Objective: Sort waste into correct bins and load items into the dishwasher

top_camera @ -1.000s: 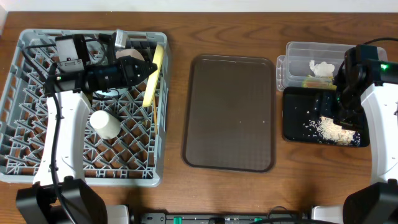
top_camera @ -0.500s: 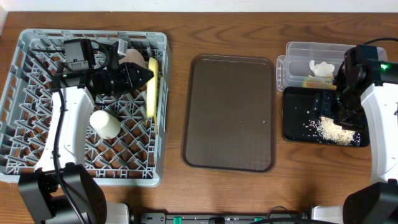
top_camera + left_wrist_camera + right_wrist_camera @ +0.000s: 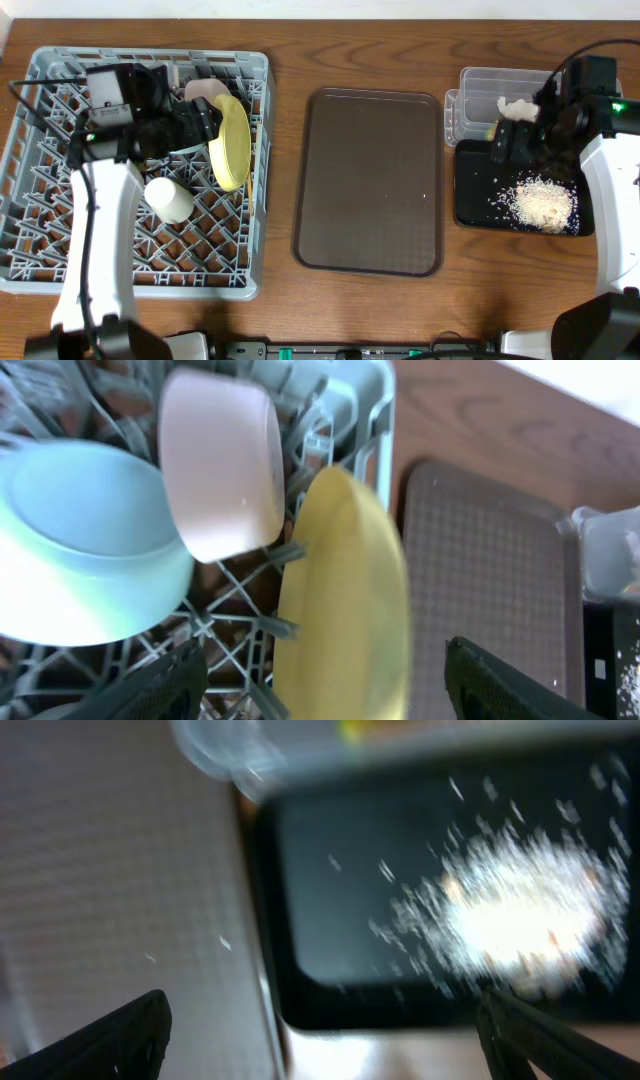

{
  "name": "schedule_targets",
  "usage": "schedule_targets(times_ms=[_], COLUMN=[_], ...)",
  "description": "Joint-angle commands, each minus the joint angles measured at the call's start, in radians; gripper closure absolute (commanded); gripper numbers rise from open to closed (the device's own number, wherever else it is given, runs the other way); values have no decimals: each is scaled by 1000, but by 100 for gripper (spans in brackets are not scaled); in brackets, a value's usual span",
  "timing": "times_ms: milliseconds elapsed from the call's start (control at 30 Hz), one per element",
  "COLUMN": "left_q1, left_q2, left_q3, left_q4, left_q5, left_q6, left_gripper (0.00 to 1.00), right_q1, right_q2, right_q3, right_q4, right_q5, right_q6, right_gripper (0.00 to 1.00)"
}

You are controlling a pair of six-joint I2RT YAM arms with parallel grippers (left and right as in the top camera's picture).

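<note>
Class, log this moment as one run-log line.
left jaws open | round yellow plate tilted in grey plastic pegged dish rack | right jaws open over shallow black rectangular tray | whitish rice-like scraps in tray

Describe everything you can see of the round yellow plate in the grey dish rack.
The round yellow plate looks like smooth, plain plastic. It stands on edge, leaning, among the pegs near the right side of the grey plastic dish rack, next to a pale bowl. The left gripper is open around it, fingers clear of its rim.
</note>
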State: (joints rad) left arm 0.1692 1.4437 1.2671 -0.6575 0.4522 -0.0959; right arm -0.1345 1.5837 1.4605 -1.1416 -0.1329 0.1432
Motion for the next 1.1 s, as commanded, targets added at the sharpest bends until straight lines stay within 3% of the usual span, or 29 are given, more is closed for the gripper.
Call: schedule_targets(times_ms=[0,233,367,467,933,1067], left_q1=[-12,-85,-156,-200,-254,-254], left_q2=[-67,-110,-100,-99,-99,-101], left_q3=[1,1,1,1,1,1], left_q4=[-22,-102,-206,-278,-333,-337], left_q5=[-42,-77,-211,-278,-282,-282], left_q6=[10,11,17,16,13,13], left_gripper=[21,14,13,13,12,12], right_q1=[-8,-8,-8,-8,-8,-8], right_q2=[-2,-2,-2,-2,-2,-3], right_q3=[10,10,10,10,10,10], right_q4=[73,159,111,57,-38,-53], right_q5=[-139,-161,-139,-99,-51,-51], right_q6=[-48,-71,-62,-25,-24,-24], right_gripper=[3,3,12,11,13,21])
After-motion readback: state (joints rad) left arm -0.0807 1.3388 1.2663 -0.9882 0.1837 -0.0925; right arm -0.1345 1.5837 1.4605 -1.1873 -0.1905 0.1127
